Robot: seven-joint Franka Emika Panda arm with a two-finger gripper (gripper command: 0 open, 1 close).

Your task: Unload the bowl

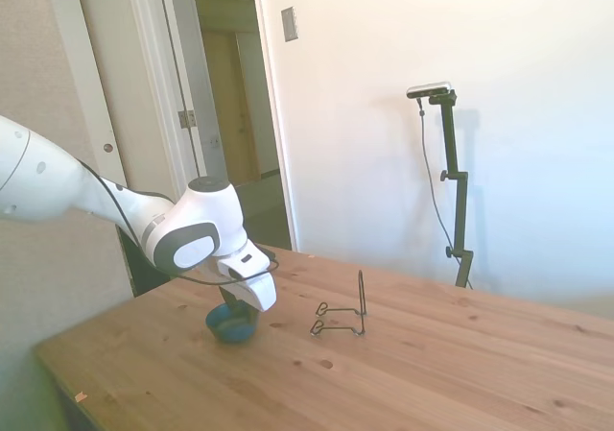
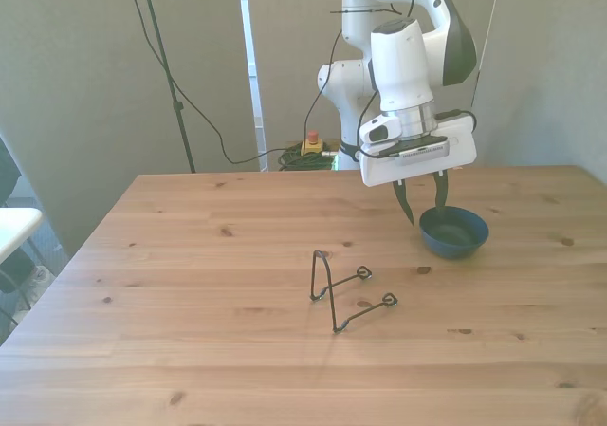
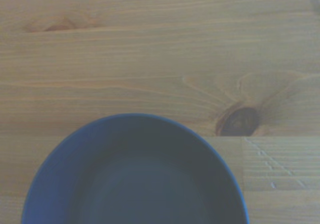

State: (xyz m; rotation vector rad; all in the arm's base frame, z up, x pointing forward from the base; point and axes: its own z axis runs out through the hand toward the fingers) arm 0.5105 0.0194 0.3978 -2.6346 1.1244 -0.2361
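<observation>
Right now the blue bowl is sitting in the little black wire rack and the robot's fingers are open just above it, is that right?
Not quite. The bowl sits flat on the wooden table, apart from the wire rack, which stands with nothing in it, as the front view shows. The rest holds: the gripper is open just above the bowl's rim.

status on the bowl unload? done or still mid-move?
Looks essentially done. The bowl sits flat and upright on the table, off the wire rack, which stands empty to the front view's left of it. In hand: nothing; the gripper is open, fingers apart just above the bowl's rim. Left: only retracting the arm, as far as I can judge.
</observation>
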